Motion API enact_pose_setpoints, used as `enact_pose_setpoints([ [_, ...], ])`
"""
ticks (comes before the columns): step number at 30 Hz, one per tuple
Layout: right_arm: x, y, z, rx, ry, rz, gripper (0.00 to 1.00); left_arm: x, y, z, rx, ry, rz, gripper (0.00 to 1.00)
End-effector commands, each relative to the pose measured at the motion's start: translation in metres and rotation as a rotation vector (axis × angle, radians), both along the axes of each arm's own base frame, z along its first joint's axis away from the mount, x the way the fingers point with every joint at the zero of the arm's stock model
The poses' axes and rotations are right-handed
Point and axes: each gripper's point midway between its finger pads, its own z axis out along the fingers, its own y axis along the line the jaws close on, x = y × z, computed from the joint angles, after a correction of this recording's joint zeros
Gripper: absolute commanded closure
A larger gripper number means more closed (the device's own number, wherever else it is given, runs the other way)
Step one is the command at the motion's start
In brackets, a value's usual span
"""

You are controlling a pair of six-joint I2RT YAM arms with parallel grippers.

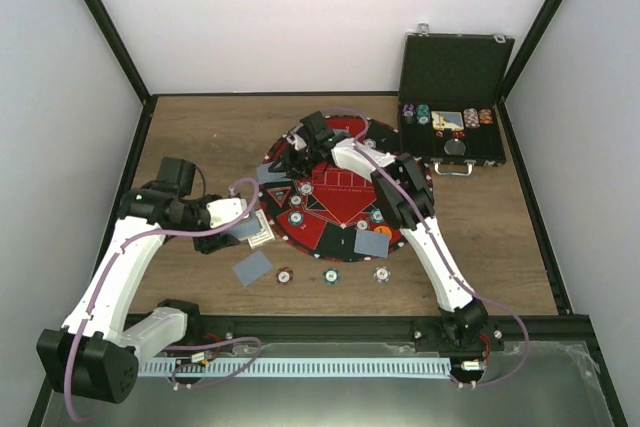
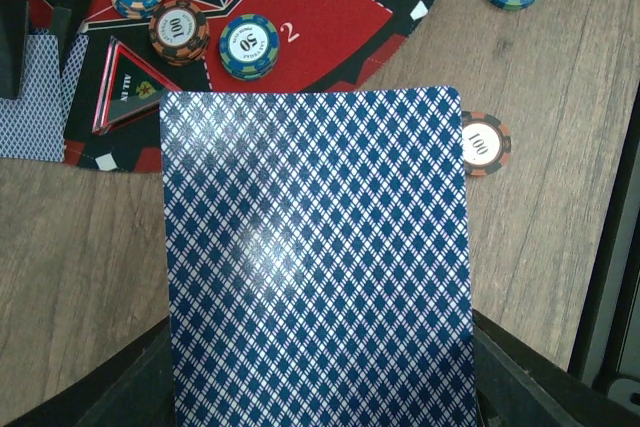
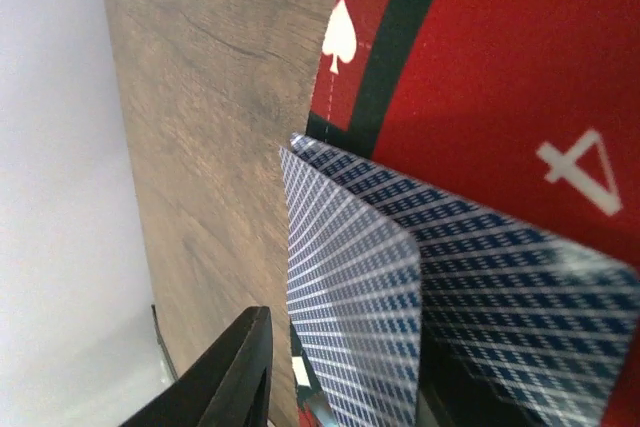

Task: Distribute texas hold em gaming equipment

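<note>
My left gripper (image 1: 243, 230) is shut on a blue-diamond-backed playing card (image 2: 315, 257), held over the wood left of the round mat (image 1: 340, 182). Beyond it lie striped chips (image 2: 249, 45), a 100 chip (image 2: 482, 143) and the black triangular marker (image 2: 125, 87). My right gripper (image 1: 297, 147) is at the mat's far-left rim. It stands open, and its left finger (image 3: 235, 377) is clear of a tilted card (image 3: 350, 287) that leans toward the other finger. A second card (image 3: 520, 287) lies flat on the red mat behind it.
Three chips (image 1: 330, 275) sit in a row on the wood in front of the mat, with a loose card (image 1: 252, 268) to their left. More cards (image 1: 372, 241) and an orange button (image 1: 384, 231) lie on the mat's near edge. The open black case (image 1: 455, 137) stands at the back right.
</note>
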Motion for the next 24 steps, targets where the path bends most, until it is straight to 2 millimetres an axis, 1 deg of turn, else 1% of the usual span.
enact_pose_setpoints([
  [1, 0.011, -0.014, 0.029, -0.061, -0.088, -0.013, 0.66, 0.0, -0.006, 0.009, -0.036, -0.019, -0.022, 0.96],
  [2, 0.011, -0.017, 0.037, -0.069, -0.107, -0.015, 0.62, 0.001, -0.006, 0.009, -0.035, -0.018, -0.021, 0.96],
  [3, 0.011, -0.02, 0.038, -0.083, -0.116, -0.015, 0.59, 0.0, -0.006, 0.008, -0.035, -0.016, -0.02, 0.96],
  [4, 0.011, -0.022, 0.055, -0.081, -0.148, -0.02, 0.57, 0.0, -0.006, 0.008, -0.035, -0.015, -0.019, 0.96],
  [9, 0.011, -0.034, 0.088, -0.116, -0.222, -0.038, 0.48, 0.002, -0.007, 0.01, -0.043, -0.014, -0.009, 0.96],
  [11, 0.007, -0.038, 0.103, -0.112, -0.242, -0.042, 0.44, 0.002, -0.007, 0.011, -0.046, -0.015, -0.004, 0.96],
  [13, -0.004, -0.041, 0.119, -0.077, -0.248, -0.037, 0.41, 0.003, -0.007, 0.01, -0.045, -0.017, 0.0, 0.96],
  [15, -0.021, -0.041, 0.14, -0.01, -0.267, -0.036, 0.35, 0.004, -0.007, 0.01, -0.044, -0.018, 0.004, 0.96],
  [16, -0.036, -0.045, 0.136, 0.005, -0.249, -0.029, 0.32, 0.003, -0.007, 0.01, -0.047, -0.018, 0.005, 0.96],
  [17, -0.048, -0.045, 0.146, 0.035, -0.259, -0.022, 0.29, 0.003, -0.007, 0.01, -0.05, -0.016, 0.005, 0.96],
  [18, -0.061, -0.045, 0.15, 0.055, -0.26, -0.012, 0.27, 0.003, -0.008, 0.01, -0.053, -0.016, 0.006, 0.96],
  [19, -0.075, -0.044, 0.157, 0.077, -0.267, 0.004, 0.25, 0.003, -0.008, 0.01, -0.056, -0.016, 0.006, 0.96],
  [20, -0.09, -0.044, 0.16, 0.09, -0.263, 0.019, 0.23, 0.003, -0.008, 0.011, -0.058, -0.018, 0.006, 0.96],
  [21, -0.105, -0.044, 0.167, 0.114, -0.267, 0.034, 0.22, 0.003, -0.008, 0.011, -0.059, -0.019, 0.006, 0.96],
  [22, -0.12, -0.043, 0.171, 0.136, -0.267, 0.05, 0.2, 0.003, -0.008, 0.011, -0.058, -0.02, 0.006, 0.96],
  [24, -0.15, -0.042, 0.173, 0.179, -0.254, 0.077, 0.19, 0.004, -0.008, 0.011, -0.055, -0.022, 0.007, 0.96],
])
